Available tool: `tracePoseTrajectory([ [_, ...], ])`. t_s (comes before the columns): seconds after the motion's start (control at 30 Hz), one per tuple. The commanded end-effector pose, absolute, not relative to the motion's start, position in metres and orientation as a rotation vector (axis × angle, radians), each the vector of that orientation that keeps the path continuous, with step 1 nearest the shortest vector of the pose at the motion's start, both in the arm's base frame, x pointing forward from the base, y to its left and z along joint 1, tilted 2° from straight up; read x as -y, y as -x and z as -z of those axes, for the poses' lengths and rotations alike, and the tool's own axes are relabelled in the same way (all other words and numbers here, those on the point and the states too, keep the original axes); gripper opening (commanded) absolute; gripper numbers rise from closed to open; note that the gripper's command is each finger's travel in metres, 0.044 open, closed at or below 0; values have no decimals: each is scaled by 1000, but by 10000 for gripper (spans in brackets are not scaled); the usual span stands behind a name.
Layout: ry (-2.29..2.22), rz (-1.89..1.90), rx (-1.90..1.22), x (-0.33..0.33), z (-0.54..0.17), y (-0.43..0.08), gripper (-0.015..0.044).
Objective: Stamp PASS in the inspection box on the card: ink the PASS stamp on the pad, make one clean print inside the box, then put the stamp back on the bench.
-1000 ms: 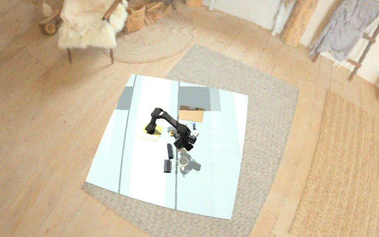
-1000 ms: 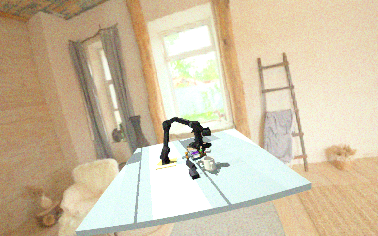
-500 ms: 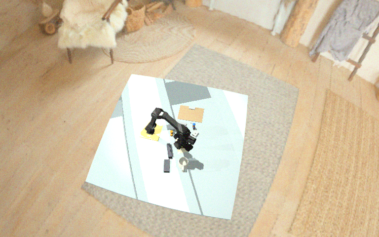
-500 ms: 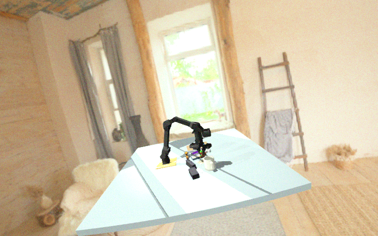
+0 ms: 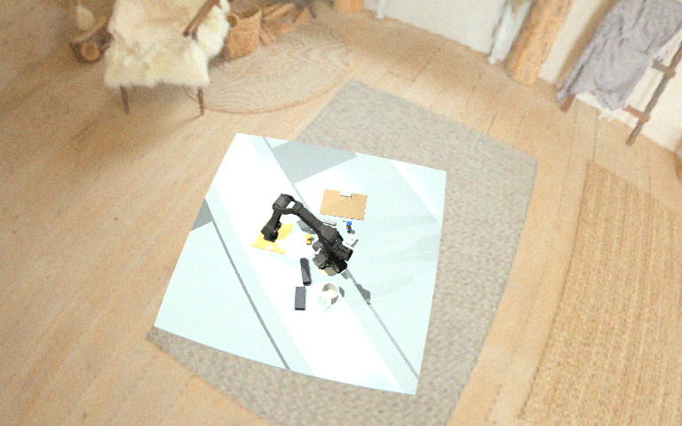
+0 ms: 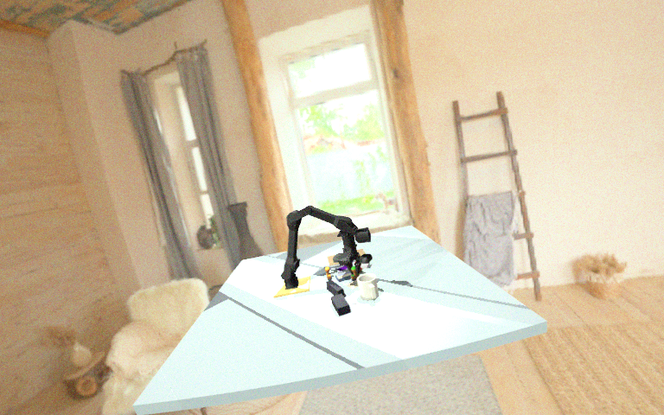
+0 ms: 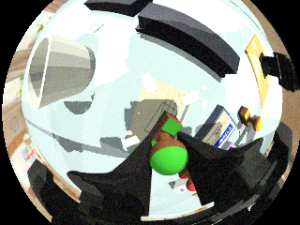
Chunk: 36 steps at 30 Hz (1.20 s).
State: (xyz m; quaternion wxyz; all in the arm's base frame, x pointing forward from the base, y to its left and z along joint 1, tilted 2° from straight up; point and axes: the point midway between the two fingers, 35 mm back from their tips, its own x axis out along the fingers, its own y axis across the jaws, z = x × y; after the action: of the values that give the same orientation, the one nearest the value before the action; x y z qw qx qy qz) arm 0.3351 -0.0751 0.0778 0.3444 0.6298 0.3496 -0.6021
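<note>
PASS stamp gripped over the card

The green-knobbed stamp (image 6: 353, 268) (image 7: 169, 159) is clamped in the pincer (image 6: 353, 273) (image 7: 164, 138), its brown body between the dark fingers. In the wrist view its lower end overlaps the beige card (image 7: 177, 90); whether the two touch cannot be told. White pieces (image 7: 149, 82) sit at the card's edges. The ink pad (image 7: 217, 132) lies near the card, with an orange-topped piece (image 5: 308, 240) (image 6: 327, 273) (image 7: 251, 120) beyond it. A pale mug (image 5: 329, 291) (image 6: 367, 287) (image 7: 67, 66) and two black blocks (image 5: 300, 297) (image 6: 341, 304) (image 7: 187, 39) stand on the surface (image 5: 392, 201) (image 6: 440, 337).
</note>
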Motion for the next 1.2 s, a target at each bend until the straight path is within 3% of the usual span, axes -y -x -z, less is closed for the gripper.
tracePoseTrajectory([
  [0.0, -1639, 1567, -904, 75, -75, -335, 0],
  [1.17, -1639, 1567, -904, 74, -59, -334, 0],
])
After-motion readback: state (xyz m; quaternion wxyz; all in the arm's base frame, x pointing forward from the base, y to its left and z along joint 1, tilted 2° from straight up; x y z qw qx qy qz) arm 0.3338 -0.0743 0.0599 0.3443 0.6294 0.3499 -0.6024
